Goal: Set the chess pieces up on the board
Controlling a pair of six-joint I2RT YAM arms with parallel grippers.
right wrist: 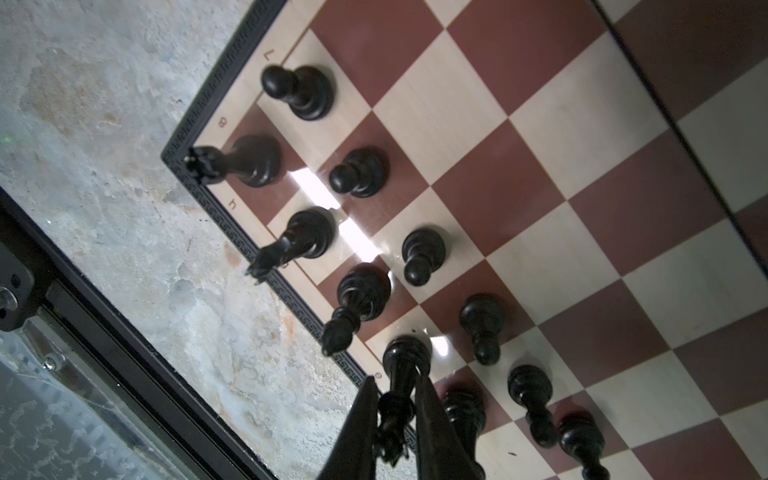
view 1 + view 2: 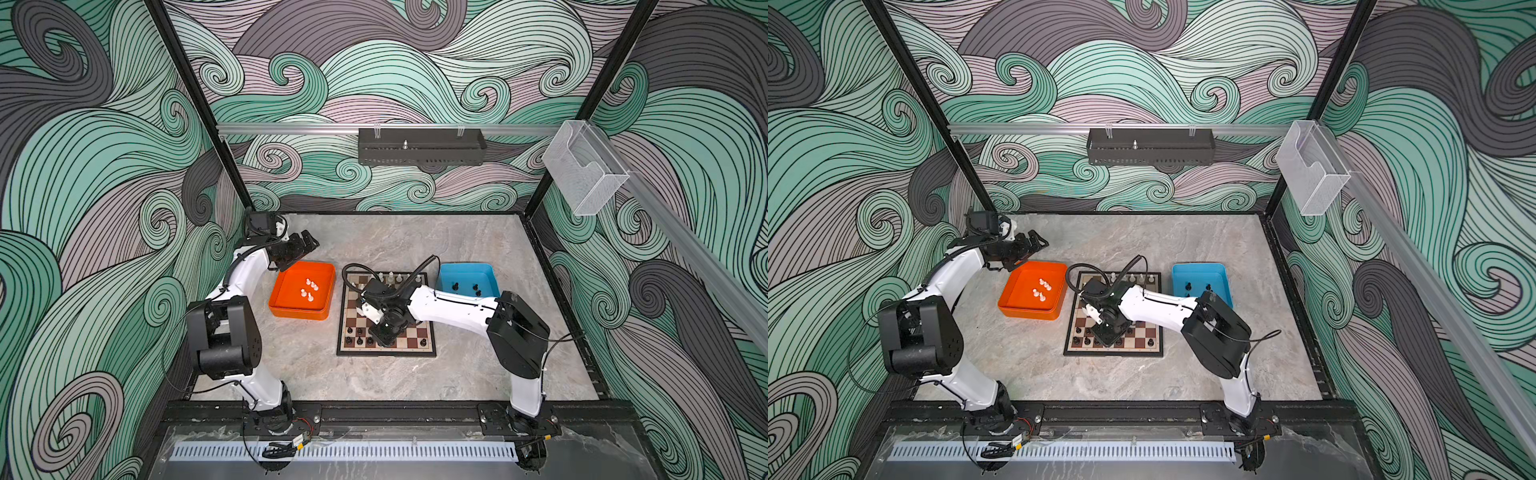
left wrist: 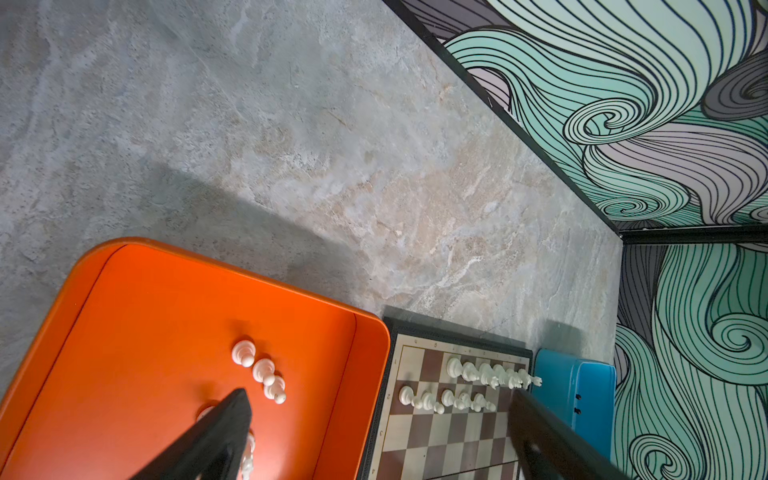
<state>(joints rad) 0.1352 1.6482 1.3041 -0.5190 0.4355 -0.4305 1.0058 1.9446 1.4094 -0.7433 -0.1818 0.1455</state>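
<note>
The board (image 2: 415, 332) (image 2: 1142, 332) lies mid-table in both top views. White chess pieces (image 2: 390, 276) (image 3: 486, 374) fill parts of its two far rows, and black pieces (image 2: 359, 336) (image 1: 357, 172) stand along its near rows. My right gripper (image 2: 384, 338) (image 1: 395, 380) reaches down over the near rows. It is opening around the top of a tall black piece (image 1: 405, 357) whose base rests on an edge-row square. My left gripper (image 2: 305, 245) (image 3: 379, 395) hangs open and empty above the far side of the orange tray (image 2: 291, 309), which holds several white pieces (image 2: 309, 289) (image 3: 264, 372).
A blue tray (image 2: 467, 270) right of the board holds a few black pieces (image 2: 465, 287). The orange tray almost touches the board's left edge. Patterned walls close in the table on three sides, and a black rail runs along the front.
</note>
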